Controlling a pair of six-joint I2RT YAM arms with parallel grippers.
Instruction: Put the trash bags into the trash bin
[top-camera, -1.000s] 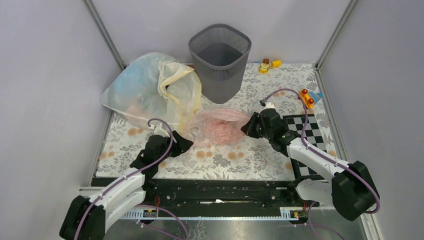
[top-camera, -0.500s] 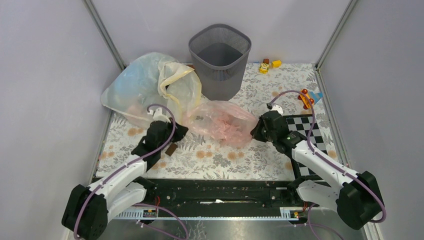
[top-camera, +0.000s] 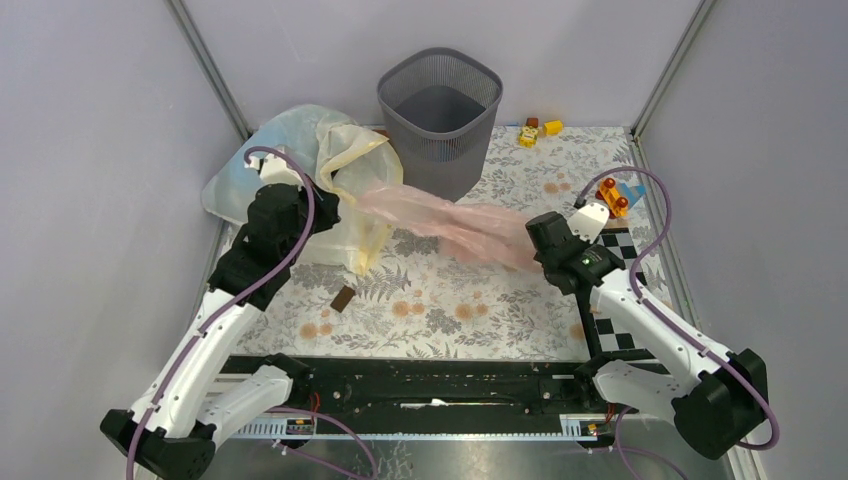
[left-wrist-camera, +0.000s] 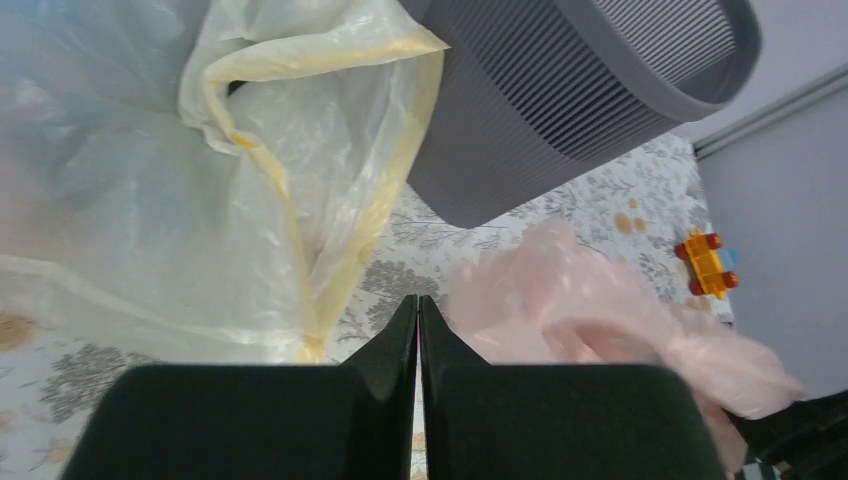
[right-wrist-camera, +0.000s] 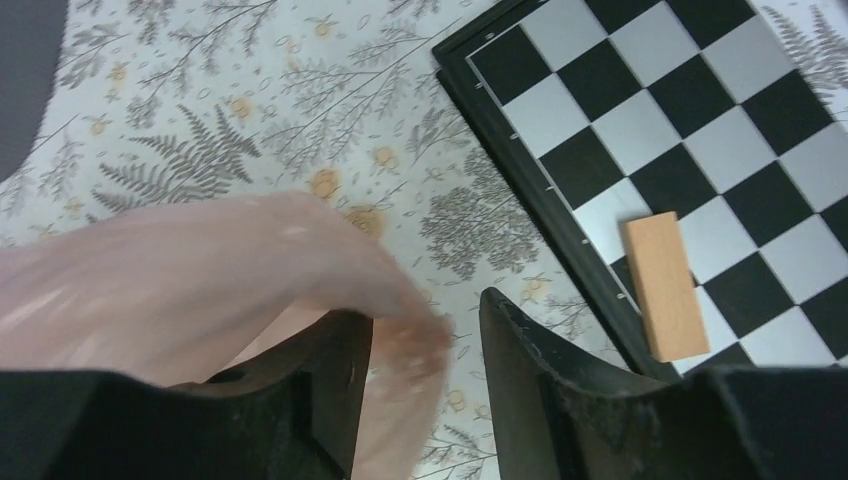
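The pale-pink trash bag (top-camera: 440, 220) hangs stretched above the floral mat, in front of the dark grey mesh trash bin (top-camera: 440, 120). My left gripper (top-camera: 335, 207) is raised beside the bin and shut just left of the bag's left end. In the left wrist view its jaws (left-wrist-camera: 418, 300) are pressed together, with the bag (left-wrist-camera: 600, 320) trailing right under the bin (left-wrist-camera: 560, 110). My right gripper (top-camera: 530, 245) is at the bag's right end. In the right wrist view it stands open (right-wrist-camera: 425, 320), and the bag (right-wrist-camera: 200, 270) drapes over one finger into the gap.
A large cloudy whitish bag with a cream-yellow rim (top-camera: 290, 170) lies left of the bin. A chessboard (top-camera: 620, 270) carrying a wooden block (right-wrist-camera: 665, 285) is at the right. An orange toy car (top-camera: 612, 196), yellow toys (top-camera: 535, 130) and a small brown piece (top-camera: 343, 299) lie on the mat.
My left gripper shut on the bag's left end and rose back and left, pulling the bag taut. My right gripper opened and shifted slightly right.
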